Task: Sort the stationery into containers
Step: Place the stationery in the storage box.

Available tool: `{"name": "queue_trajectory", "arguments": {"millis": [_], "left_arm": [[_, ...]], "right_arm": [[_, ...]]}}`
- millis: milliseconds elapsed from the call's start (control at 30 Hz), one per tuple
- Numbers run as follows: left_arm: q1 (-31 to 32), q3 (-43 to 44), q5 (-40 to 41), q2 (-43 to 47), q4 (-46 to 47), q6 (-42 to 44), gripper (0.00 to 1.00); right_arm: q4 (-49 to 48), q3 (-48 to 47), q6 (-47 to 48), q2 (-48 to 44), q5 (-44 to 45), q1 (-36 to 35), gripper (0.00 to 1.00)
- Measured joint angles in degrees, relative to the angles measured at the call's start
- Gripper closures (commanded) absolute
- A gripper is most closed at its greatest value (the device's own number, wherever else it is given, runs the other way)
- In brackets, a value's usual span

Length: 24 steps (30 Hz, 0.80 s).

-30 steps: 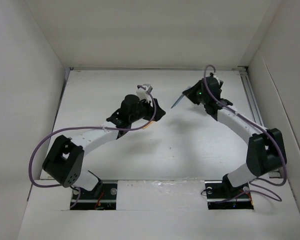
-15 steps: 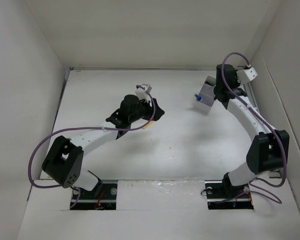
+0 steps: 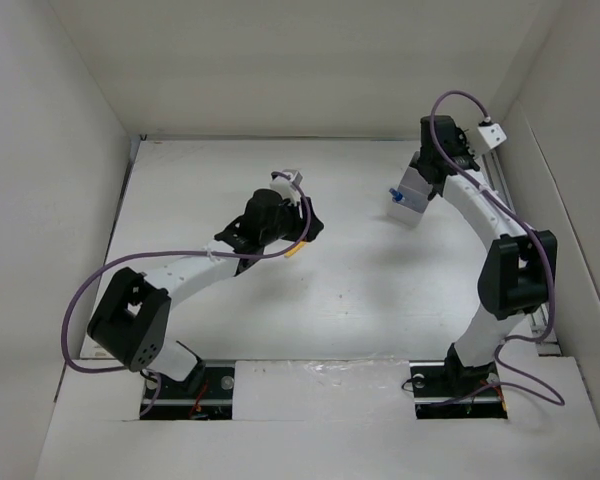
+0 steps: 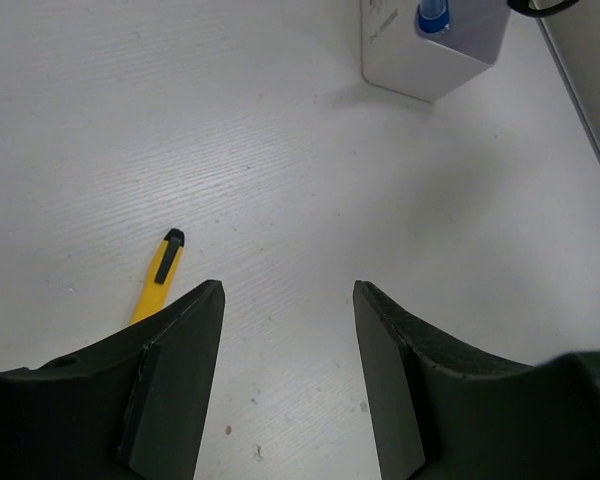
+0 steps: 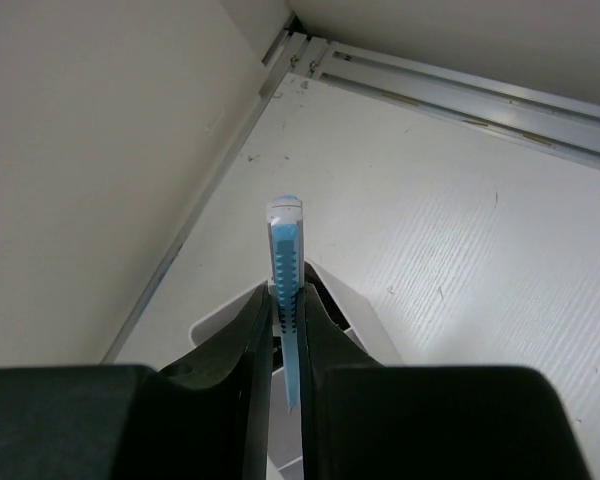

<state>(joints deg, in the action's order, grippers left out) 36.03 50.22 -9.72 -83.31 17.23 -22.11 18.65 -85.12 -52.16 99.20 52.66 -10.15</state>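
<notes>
**Pen held over the tray, ready to be let go.**

Your right jaws are clamped on the slim silver-blue pen (image 5: 284,270), whose long axis runs straight out past the fingertips. The translucent white plastic tray (image 5: 212,331) sits right beneath them, near the far right corner of the counter (image 3: 360,290), so you likely only need to lower and release. A slim blue pen or marker pokes out of that tray. Your left jaws are spread apart and empty mid-counter. The short yellow pen-like stick (image 4: 158,278) lies just to their left, lengthwise roughly along their reach, and the left arm is nearer it.
</notes>
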Motion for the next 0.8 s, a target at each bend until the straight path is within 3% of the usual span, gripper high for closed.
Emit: {"name": "queue_trajectory", "arguments": {"millis": [367, 533, 633, 800], "left_arm": [[0.98, 9.27, 10.78, -7.15, -10.51, 1.7, 0.49], [2.67, 11.45, 14.14, -9.18, -14.16, 2.38, 0.48], [2.82, 11.45, 14.64, -9.31, -15.15, 2.56, 0.48], [2.78, 11.45, 14.8, -9.33, -15.37, 2.69, 0.48]], "right_arm": [[0.76, -1.7, 0.76, 6.08, 3.41, -2.75, 1.0], [1.95, -2.34, 0.87, 8.22, 4.28, -4.17, 0.82], [2.38, -2.49, 0.9, 8.31, 4.52, -4.5, 0.76], [2.4, -2.93, 0.76, 8.31, 4.59, -4.5, 0.52]]}}
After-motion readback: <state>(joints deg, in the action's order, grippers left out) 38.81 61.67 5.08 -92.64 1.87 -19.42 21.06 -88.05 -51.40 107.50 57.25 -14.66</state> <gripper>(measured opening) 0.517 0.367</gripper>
